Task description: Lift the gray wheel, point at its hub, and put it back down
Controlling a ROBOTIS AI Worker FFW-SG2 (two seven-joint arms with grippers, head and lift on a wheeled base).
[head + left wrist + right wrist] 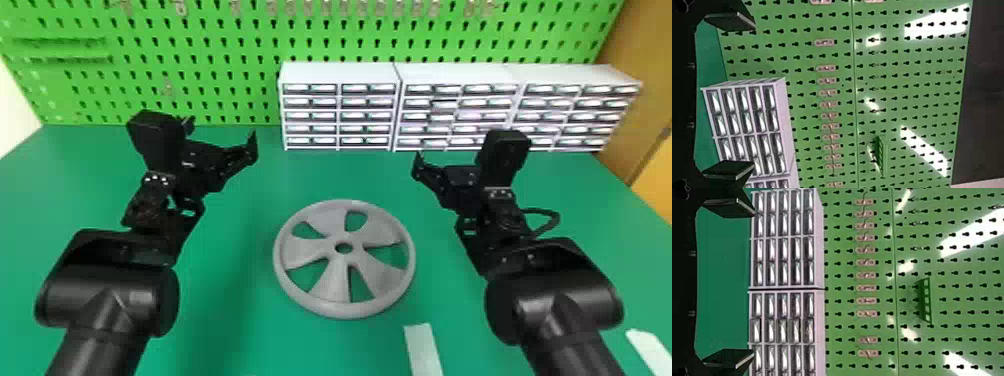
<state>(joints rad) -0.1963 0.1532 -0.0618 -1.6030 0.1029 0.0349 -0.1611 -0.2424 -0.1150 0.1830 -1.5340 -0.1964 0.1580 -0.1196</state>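
My left tool [754, 96] and right tool [754, 284] both hang released, their fingers [734, 21] spread wide around nothing. The wheel [327, 247] lies flat on the desk [225, 310], between my arms and nearer to me than either tool, its hub [344, 238] facing up. I judge the step in hand to be the approach.

I should draw both tools back and down together, so they arrive at opposite sides of the rim [345, 311] level with each other. I want one finger outside the rim and the other in an opening [387, 255], clear of the spokes [310, 252]; landing on a spoke would likely shove the wheel sideways. I'd settle low before closing, then squeeze both sides evenly, since an early pinch from one side could spin or tip it. The white strip [423, 350] lies near the rim on my right, so I'd bring that arm in above it. Pointing will probably need one tool freed, so the other's grip must be deep enough to bear the wheel alone.
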